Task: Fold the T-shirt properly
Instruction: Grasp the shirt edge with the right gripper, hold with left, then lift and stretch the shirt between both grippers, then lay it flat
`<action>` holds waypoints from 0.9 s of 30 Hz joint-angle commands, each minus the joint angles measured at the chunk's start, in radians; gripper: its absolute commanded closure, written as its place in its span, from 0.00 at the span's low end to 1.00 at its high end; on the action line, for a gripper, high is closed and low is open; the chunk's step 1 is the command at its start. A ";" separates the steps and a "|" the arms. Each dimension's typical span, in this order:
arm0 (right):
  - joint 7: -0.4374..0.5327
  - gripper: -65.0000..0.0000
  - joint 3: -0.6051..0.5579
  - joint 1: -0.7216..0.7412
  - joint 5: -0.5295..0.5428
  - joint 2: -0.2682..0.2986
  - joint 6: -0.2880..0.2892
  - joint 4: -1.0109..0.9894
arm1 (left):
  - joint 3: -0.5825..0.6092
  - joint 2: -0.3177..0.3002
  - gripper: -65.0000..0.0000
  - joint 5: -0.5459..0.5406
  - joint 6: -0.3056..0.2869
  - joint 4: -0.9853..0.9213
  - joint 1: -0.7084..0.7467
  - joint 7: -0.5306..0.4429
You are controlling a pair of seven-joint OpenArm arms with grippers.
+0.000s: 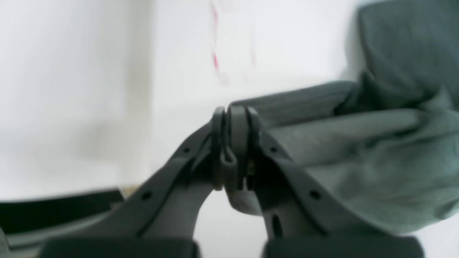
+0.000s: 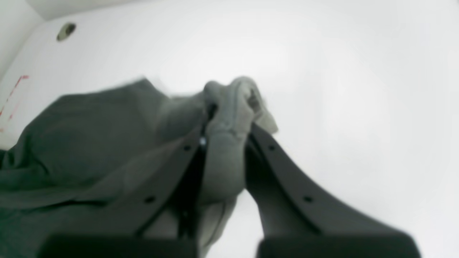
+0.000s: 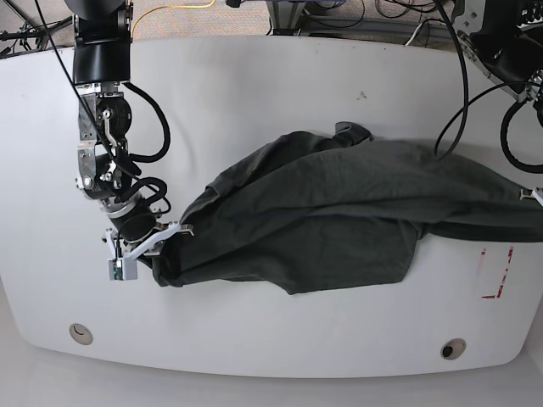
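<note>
The dark charcoal T-shirt (image 3: 339,212) is held stretched between my grippers above the white table (image 3: 254,85), wrinkled, with a sleeve bunched at its top (image 3: 352,131). At the shirt's left end in the base view, my right gripper (image 3: 182,229) is shut on a bunch of its fabric. The right wrist view shows that gripper (image 2: 226,118) with a thick fold of T-shirt (image 2: 89,136) pinched between its fingers. My left gripper (image 3: 530,195) holds the shirt's right end at the frame edge. In the left wrist view it (image 1: 233,118) is shut on a rolled hem of the T-shirt (image 1: 376,150).
Red tape marks (image 3: 496,275) sit on the table near the right front. Two round holes (image 3: 81,332) (image 3: 452,348) lie near the front edge. Cables (image 3: 462,76) and equipment crowd the back right corner.
</note>
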 commanded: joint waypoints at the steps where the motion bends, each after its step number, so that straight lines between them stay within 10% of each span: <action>1: 0.035 1.00 0.007 0.067 0.011 0.032 0.018 0.012 | 0.033 -0.023 1.00 -0.010 -0.001 0.013 -0.079 -0.020; 27: -0.082 1.00 0.002 0.608 0.011 0.112 0.131 -0.228 | 0.170 -0.090 1.00 -0.010 0.118 -0.316 -0.686 -0.020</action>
